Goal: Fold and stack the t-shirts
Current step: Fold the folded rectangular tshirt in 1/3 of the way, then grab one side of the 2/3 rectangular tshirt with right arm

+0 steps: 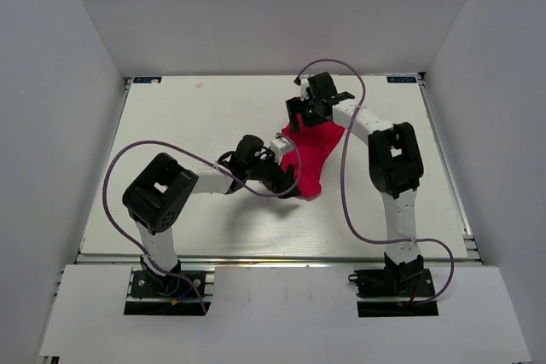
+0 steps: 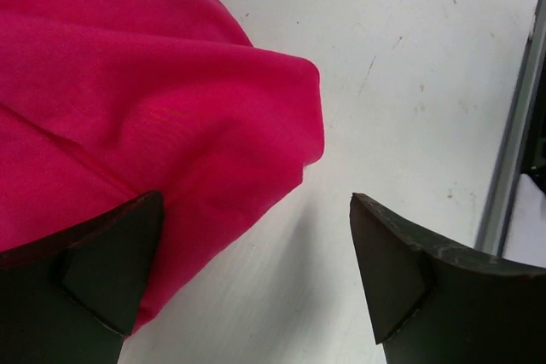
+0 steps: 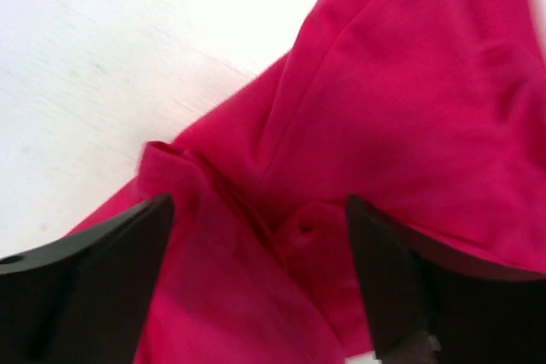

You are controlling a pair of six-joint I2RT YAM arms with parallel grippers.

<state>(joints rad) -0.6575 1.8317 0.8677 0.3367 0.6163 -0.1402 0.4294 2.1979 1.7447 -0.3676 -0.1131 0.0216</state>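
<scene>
The crimson-pink t-shirt (image 1: 314, 155) lies bunched in a narrow heap at the middle of the white table (image 1: 188, 117). My left gripper (image 1: 286, 178) is at the heap's near-left end. In the left wrist view that gripper (image 2: 254, 204) stands open, with a folded corner of the t-shirt (image 2: 128, 83) lying by its left finger and bare table between the tips. My right gripper (image 1: 307, 117) is over the heap's far end. The right wrist view shows this gripper (image 3: 260, 206) open just above rumpled t-shirt (image 3: 409, 83) folds, gripping nothing.
White walls close in the table on the left, back and right. A metal rail (image 2: 512, 142) runs along the table's edge near my left gripper. Purple cables (image 1: 345, 185) loop from both arms above the table.
</scene>
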